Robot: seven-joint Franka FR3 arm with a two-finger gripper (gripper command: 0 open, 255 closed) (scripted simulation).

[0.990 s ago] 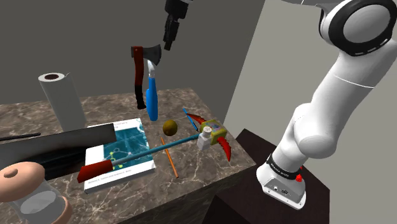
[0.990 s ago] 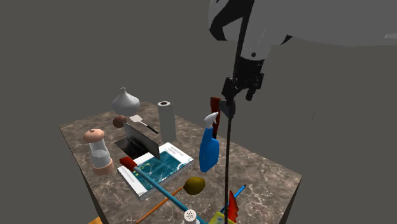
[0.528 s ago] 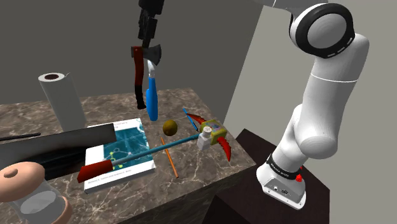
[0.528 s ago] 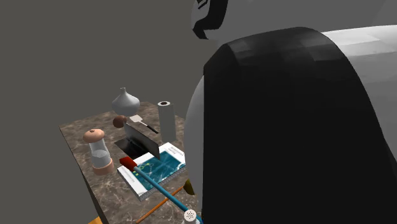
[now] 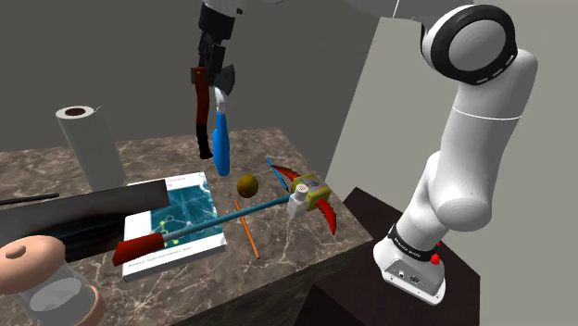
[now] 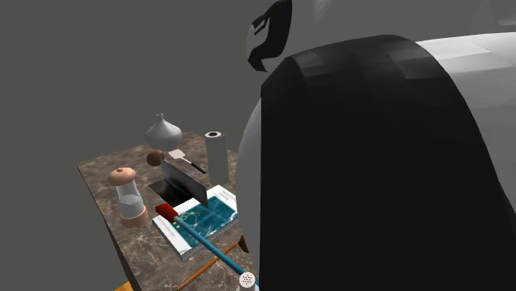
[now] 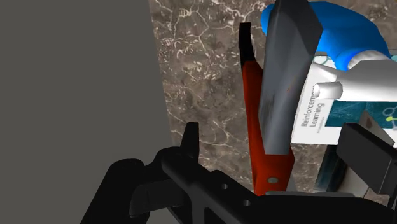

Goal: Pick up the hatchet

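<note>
**Marble tabletop, hatchet standing at the back**

So the hatchet [image 5: 200, 116] stands head up near the marble table's [image 5: 278, 150] far edge, just beside a blue spray bottle [image 5: 220, 144]. The gripper [image 5: 213, 63] hangs at its head, fingers apart, blade between them.

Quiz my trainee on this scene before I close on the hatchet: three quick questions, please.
1. True or false: the hatchet lies flat on the book.
2. What stands right beside the hatchet? A. paper towel roll B. blue spray bottle C. salt shaker
3. On the gripper, are the fingers open or shut?
Key: 1 false, it stands head up near the wall; 2 B; 3 open, with the hatchet's head between them.
</note>
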